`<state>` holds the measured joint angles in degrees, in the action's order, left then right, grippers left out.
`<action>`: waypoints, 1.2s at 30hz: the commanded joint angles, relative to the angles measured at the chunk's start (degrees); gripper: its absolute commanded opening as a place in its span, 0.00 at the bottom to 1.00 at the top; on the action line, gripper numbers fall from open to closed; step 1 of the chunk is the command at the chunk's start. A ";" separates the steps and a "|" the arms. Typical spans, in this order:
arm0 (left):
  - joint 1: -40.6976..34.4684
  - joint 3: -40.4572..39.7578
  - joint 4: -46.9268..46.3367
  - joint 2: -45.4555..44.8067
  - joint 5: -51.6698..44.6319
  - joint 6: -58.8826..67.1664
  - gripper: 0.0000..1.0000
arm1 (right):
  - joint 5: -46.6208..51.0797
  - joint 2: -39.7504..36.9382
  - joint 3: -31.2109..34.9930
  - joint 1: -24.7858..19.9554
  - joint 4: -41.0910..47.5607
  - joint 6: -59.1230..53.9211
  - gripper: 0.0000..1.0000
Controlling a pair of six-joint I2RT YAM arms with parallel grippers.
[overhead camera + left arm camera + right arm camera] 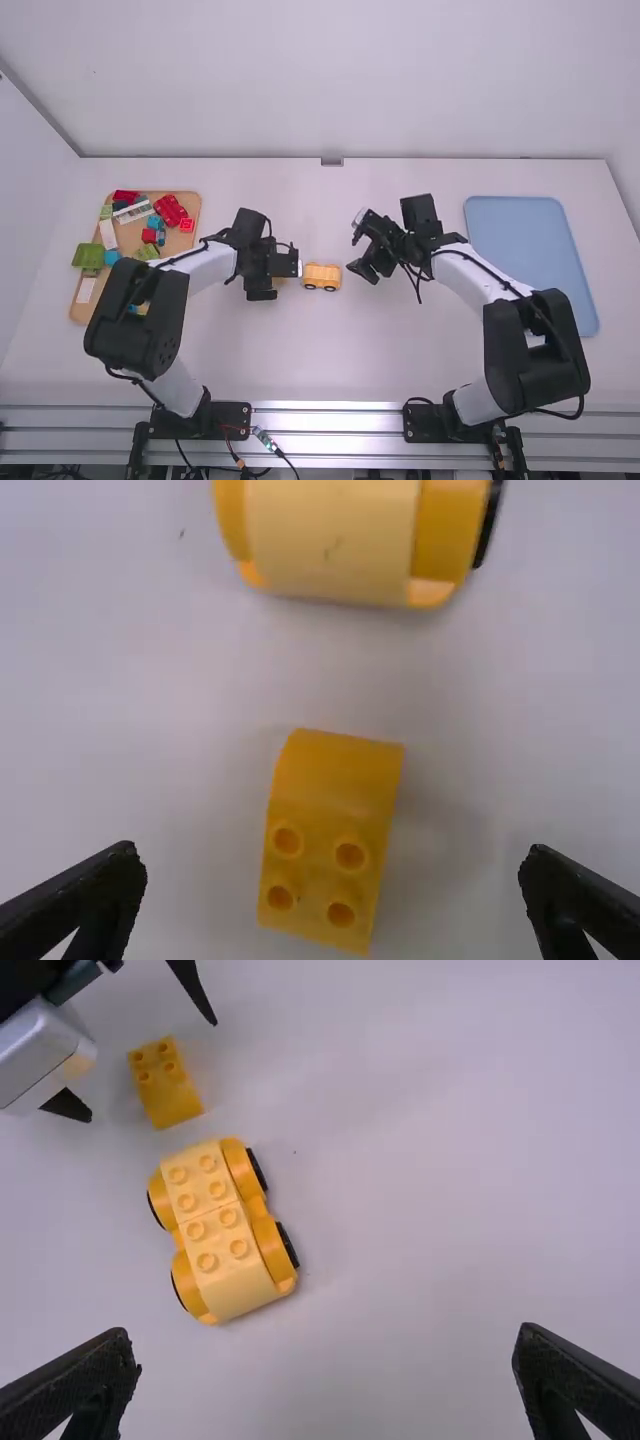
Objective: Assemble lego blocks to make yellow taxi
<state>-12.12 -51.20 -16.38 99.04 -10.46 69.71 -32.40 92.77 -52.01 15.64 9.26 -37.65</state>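
Centrally in high-view frame: yellow car base (pixel 322 275), likely for shared reach. Left wrist view: left gripper (pixel 332 852) wide over loose yellow block (pixel 330 845), presumably for pinching. Right wrist view: right gripper (pixel 325 1332) wide, empty, probably standby.

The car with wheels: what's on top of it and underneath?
On top of the car are two pale yellow blocks with round studs. Its underside is hidden, so I can't tell.

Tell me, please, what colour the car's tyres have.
The tyres are black, seen best in the right wrist view.
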 commanded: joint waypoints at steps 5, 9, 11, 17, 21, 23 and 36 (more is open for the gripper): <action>2.27 -11.39 -11.20 -2.78 -4.96 -5.33 0.99 | -0.59 -1.92 0.28 0.00 0.22 -3.82 0.99; 6.49 -15.54 -11.20 -4.48 -7.78 -17.03 0.99 | -0.61 -1.92 0.28 0.07 0.09 -4.07 0.99; 8.22 -17.53 -12.73 -4.92 -8.00 -23.26 0.99 | -0.57 -1.92 0.28 0.02 -0.11 -3.19 0.99; 9.77 -20.57 -12.51 -4.94 1.20 -42.34 0.99 | -0.61 -1.95 0.22 -0.35 -0.22 -3.08 0.99; 9.44 -20.52 -14.95 -4.94 -1.40 -38.69 0.99 | -0.57 -1.95 0.24 -0.26 -0.17 -3.13 0.99; 9.51 -20.52 -15.63 -4.94 -7.61 -29.79 0.99 | -0.59 -2.14 0.24 -0.26 -0.11 -3.15 0.99; 27.15 -19.32 -40.22 -4.35 -48.46 34.58 0.99 | -11.61 -6.62 3.23 -1.46 2.93 -14.99 0.99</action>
<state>13.34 -71.29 -56.31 95.07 -49.71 89.49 -37.89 87.07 -51.03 15.03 12.32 -47.44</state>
